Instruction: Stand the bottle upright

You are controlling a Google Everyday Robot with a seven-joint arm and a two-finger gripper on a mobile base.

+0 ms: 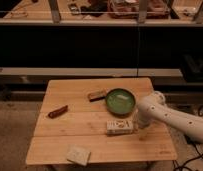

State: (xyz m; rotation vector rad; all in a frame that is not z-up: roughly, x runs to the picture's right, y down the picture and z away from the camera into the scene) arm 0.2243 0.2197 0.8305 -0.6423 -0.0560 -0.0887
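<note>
Gripper (136,124) stands open just beside one end of the bottle (118,127), which lies flat on the table (70,100) near the green bowl (120,102); I judge grasping and uprighting not yet done.

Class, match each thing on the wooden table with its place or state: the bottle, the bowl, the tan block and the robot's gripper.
1 bottle
2 bowl
3 tan block
4 gripper

A green, just behind the bottle
B low at one end of the bottle
C lying on its side
D near the table front edge, apart from the rest

Pairs: 1-C, 2-A, 3-D, 4-B
</note>
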